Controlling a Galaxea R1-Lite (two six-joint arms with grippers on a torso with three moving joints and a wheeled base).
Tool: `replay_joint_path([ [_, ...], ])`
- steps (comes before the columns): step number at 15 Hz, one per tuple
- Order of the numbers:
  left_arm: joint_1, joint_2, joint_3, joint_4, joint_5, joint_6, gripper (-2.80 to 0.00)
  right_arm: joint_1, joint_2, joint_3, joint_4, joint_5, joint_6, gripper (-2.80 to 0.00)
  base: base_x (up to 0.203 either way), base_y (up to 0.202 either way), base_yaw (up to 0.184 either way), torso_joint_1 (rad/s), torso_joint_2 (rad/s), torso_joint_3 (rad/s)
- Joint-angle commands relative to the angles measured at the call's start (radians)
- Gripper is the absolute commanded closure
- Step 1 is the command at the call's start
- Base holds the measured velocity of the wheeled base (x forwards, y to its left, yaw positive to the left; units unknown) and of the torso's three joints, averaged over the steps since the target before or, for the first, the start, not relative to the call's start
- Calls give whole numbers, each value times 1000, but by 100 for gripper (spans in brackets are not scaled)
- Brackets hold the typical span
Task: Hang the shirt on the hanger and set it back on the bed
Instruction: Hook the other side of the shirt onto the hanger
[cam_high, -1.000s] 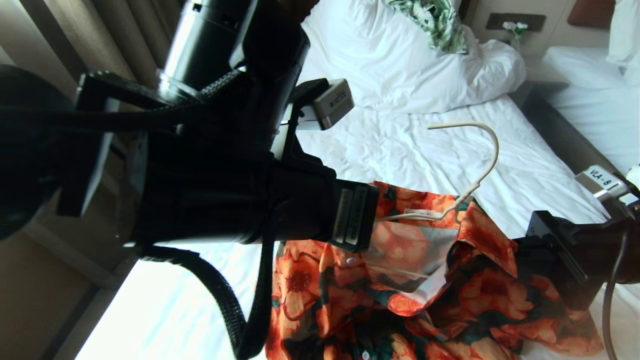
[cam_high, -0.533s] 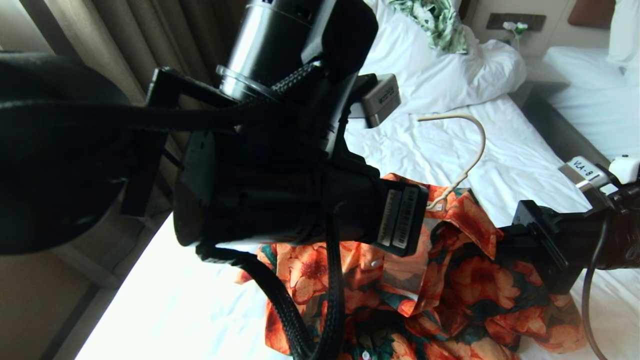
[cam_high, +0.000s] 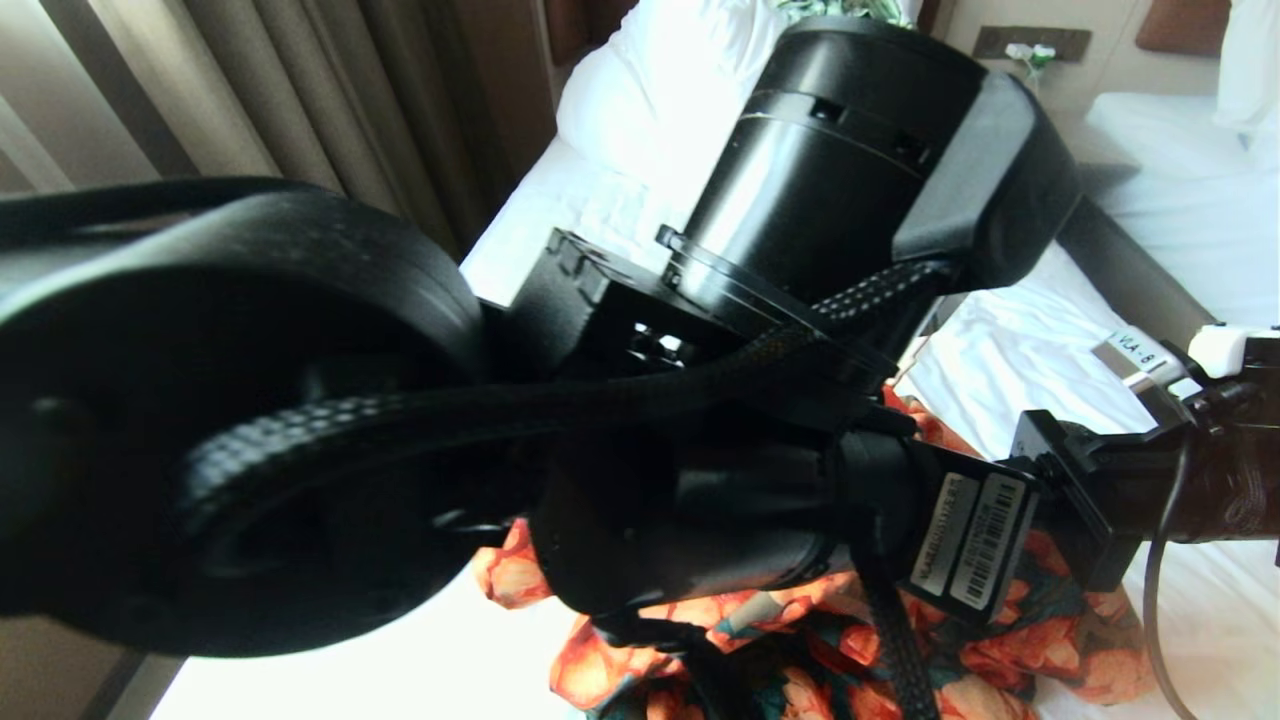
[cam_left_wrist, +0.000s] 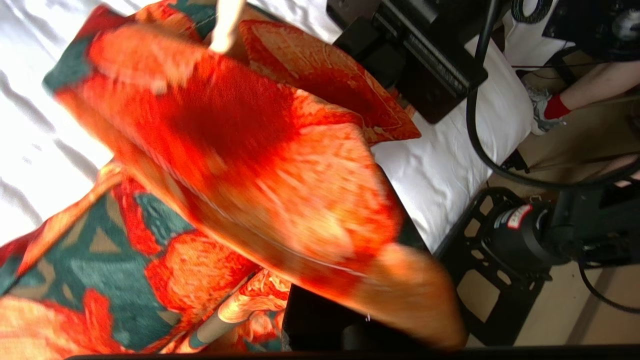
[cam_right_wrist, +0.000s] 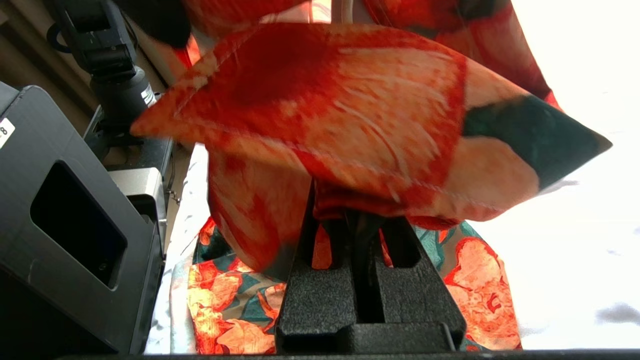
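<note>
hotel-style bedroom: white beds (cam_high: 1010, 350), curtains (cam_high: 330, 110).

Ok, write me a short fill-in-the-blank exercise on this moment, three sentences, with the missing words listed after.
1. The right gripper is shut on the ____ fabric of the shirt.
2. The shirt lies partly on the ____ sheet of the bed.
3. In the head view, the left arm hides most of the ____ hanger.

Missing words: flowered; white; cream-white
</note>
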Motion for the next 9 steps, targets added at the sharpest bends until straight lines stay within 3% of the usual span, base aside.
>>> replay_joint_path([
  [1,0,62,-35,-1,2,4,0,0,7,1,-4,7,-2,0,0,0,0,0,0,0],
  [9,-23,83,-56,-6,0,6,0,-14,45,-10,-12,11,-2,0,0,0,0,0,0,0],
])
